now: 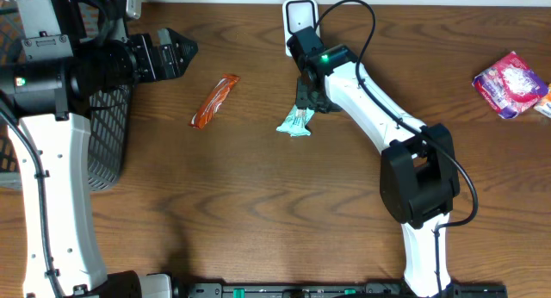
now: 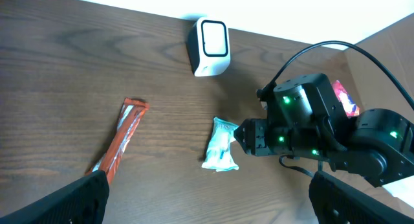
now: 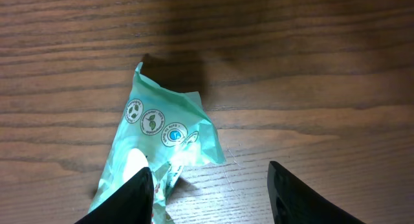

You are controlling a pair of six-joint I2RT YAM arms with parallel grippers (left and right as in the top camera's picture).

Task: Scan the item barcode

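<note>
A teal snack packet lies flat on the wooden table, below the white barcode scanner at the back edge. My right gripper hovers low over the packet's near end with its jaws apart. The left finger overlaps the packet's edge, and both the packet and bare wood show between the fingers. High at the left, my left gripper is open wide and holds nothing.
An orange snack bar lies left of the teal packet. A black mesh basket stands at the left edge under the left arm. A pink and purple packet sits at the far right.
</note>
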